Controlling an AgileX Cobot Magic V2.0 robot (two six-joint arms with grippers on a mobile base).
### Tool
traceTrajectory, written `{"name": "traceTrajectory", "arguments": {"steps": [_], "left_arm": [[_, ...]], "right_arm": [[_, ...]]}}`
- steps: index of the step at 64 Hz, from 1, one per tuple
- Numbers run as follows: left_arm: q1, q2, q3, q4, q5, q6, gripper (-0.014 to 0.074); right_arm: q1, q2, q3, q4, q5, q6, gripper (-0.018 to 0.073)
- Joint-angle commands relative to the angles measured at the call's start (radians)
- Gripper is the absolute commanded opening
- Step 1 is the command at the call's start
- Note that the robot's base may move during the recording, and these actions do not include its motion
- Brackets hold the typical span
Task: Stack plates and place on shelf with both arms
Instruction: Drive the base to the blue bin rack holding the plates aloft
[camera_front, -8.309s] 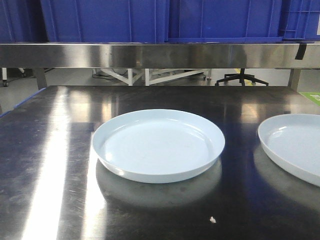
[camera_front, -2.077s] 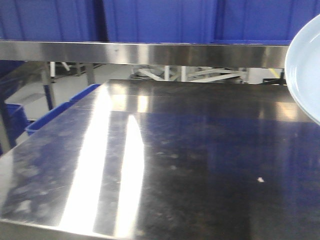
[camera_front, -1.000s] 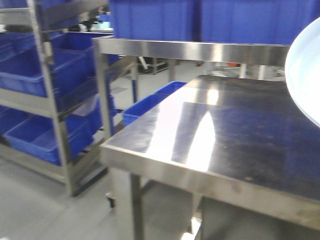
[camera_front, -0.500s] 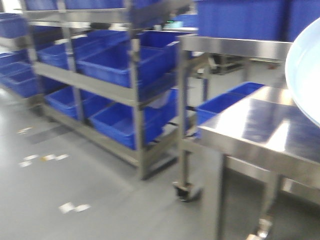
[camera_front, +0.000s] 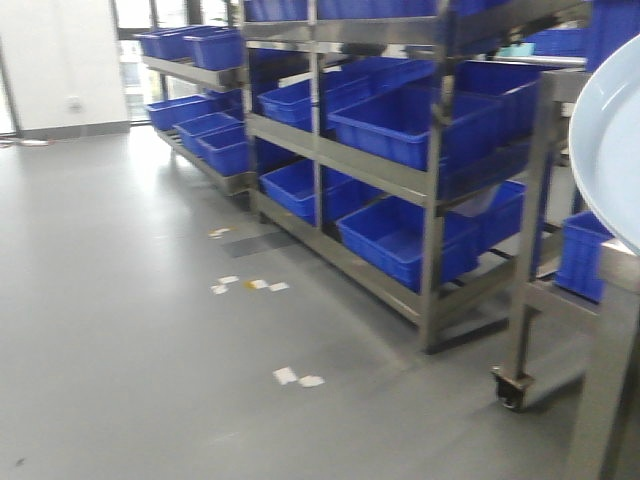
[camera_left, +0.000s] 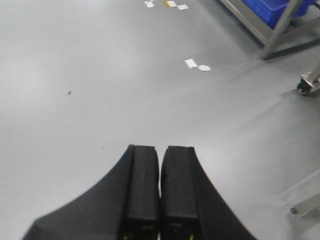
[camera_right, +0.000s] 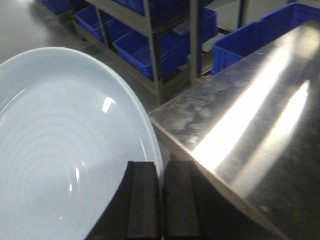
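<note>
Front view: a pale bluish-white plate (camera_front: 610, 130) shows only as a curved arc at the right edge, raised off any surface. Behind it stands a steel rack (camera_front: 432, 190) loaded with blue bins (camera_front: 410, 125). A grey floor (camera_front: 130, 330) spreads to the left, with paper scraps (camera_front: 297, 377) lying on it. A caster (camera_front: 510, 388) sits at the foot of a steel frame at lower right.

Left-wrist view: the left hand (camera_left: 160, 150) hangs over the floor. Its two fingers are pressed together, with nothing between them.

Right-wrist view: the right hand (camera_right: 160, 167) is closed on the plate's rim, which runs down into the narrow gap between the fingers. The plate spreads to the left of the hand, its hollow face turned to the camera, with faint concentric rings and small highlights. Whether a second plate lies against it cannot be told. To the right of the hand lies the steel counter (camera_right: 250, 125), streaked with bright reflections, and more bins stand beyond its far edge.
</note>
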Motion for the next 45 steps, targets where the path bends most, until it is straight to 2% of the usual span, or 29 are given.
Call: {"name": "traceTrajectory", "arguments": {"steps": [1,45], "left_arm": [[0.001,-0.001,-0.027,0.0,-0.066,-0.006,0.009],[0.001,-0.001,-0.027,0.0,-0.066,-0.006,0.009]], "right_arm": [[-0.005,0.004,-0.031,-0.007,-0.096,-0.002,0.0057],[-0.005,0.004,-0.031,-0.007,-0.096,-0.002,0.0057]]}}
